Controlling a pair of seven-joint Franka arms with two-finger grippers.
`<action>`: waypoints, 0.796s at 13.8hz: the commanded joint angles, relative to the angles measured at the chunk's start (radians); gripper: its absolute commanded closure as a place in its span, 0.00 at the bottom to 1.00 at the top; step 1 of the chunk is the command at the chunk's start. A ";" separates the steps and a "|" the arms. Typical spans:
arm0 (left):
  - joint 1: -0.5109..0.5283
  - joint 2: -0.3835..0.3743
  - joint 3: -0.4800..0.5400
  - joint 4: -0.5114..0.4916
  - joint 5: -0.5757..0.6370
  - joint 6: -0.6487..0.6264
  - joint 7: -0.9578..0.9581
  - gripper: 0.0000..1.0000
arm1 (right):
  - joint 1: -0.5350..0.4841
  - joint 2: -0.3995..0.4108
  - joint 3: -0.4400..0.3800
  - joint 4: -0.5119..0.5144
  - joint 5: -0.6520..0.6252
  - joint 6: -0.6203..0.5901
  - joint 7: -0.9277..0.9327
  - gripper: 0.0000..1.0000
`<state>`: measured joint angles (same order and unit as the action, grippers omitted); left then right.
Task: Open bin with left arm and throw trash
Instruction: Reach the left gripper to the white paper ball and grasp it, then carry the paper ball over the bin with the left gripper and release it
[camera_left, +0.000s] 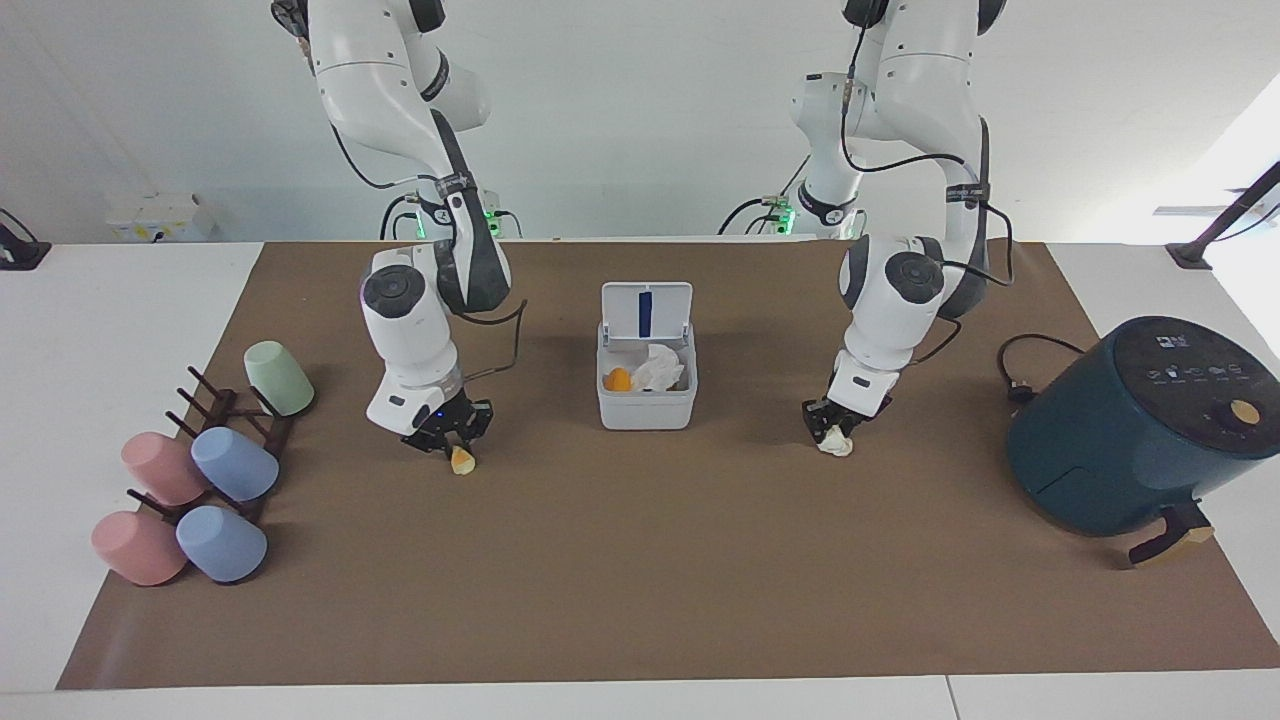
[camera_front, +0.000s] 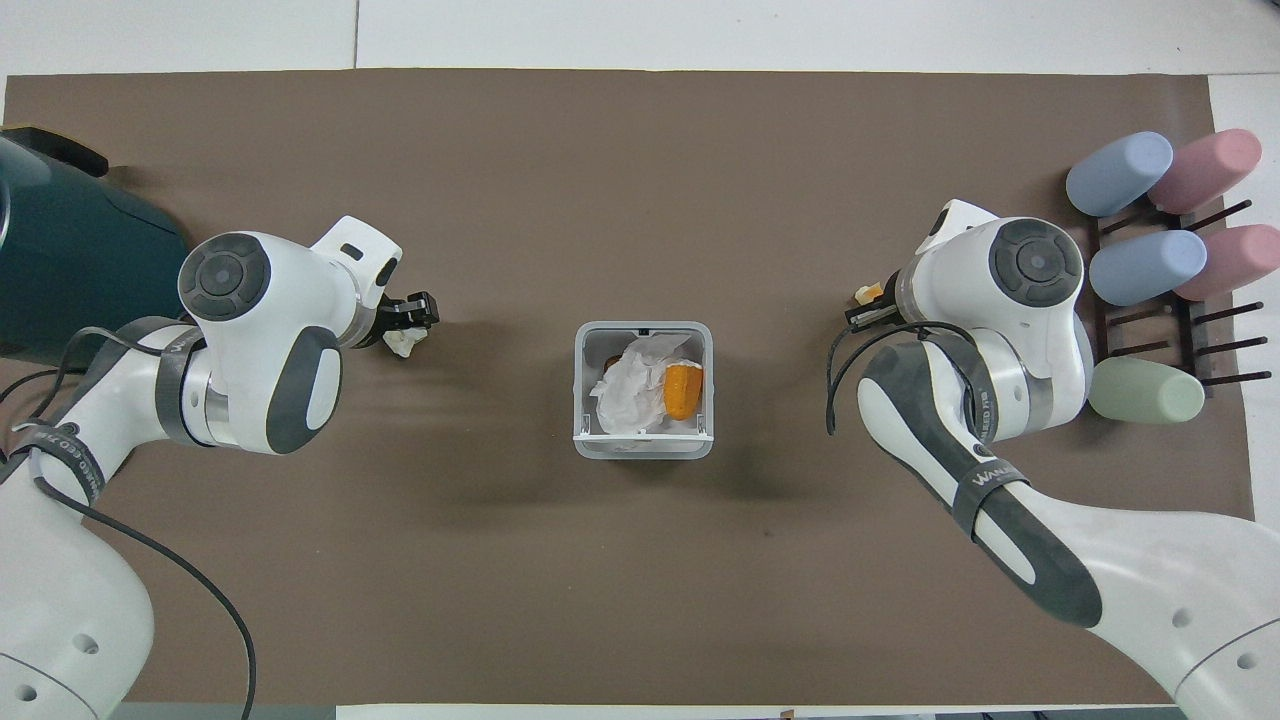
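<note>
Two scraps lie on the bench, one on each side of the bin (camera_left: 646, 385), and each has its own tool right on it. The left tool (camera_left: 832, 428) is down on the white wad (camera_left: 834, 444), at the air fryer's (camera_left: 1140, 425) end. The right tool (camera_left: 452, 443) is down on the yellow lump (camera_left: 462, 460), at the cups' (camera_left: 233, 463) end. I cannot tell if either tool is clenched yet. The bin stands between them with its lid (camera_left: 646, 310) up and some trash inside. So each scrap must go up and sideways to the middle, I think.
</note>
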<state>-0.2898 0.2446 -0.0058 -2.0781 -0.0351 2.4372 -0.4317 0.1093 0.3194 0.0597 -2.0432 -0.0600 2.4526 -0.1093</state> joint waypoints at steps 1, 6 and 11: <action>-0.015 -0.100 0.009 -0.007 0.017 -0.061 -0.032 1.00 | -0.010 -0.010 0.008 0.000 -0.004 -0.017 -0.021 0.74; -0.107 -0.186 -0.013 0.154 0.001 -0.318 -0.151 1.00 | -0.005 -0.059 0.012 0.119 -0.003 -0.249 -0.021 0.74; -0.287 -0.183 -0.019 0.170 -0.111 -0.248 -0.193 1.00 | -0.003 -0.072 0.012 0.248 0.094 -0.444 -0.016 0.99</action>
<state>-0.5161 0.0487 -0.0358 -1.9075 -0.1198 2.1583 -0.6086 0.1113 0.2411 0.0675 -1.8276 0.0084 2.0518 -0.1093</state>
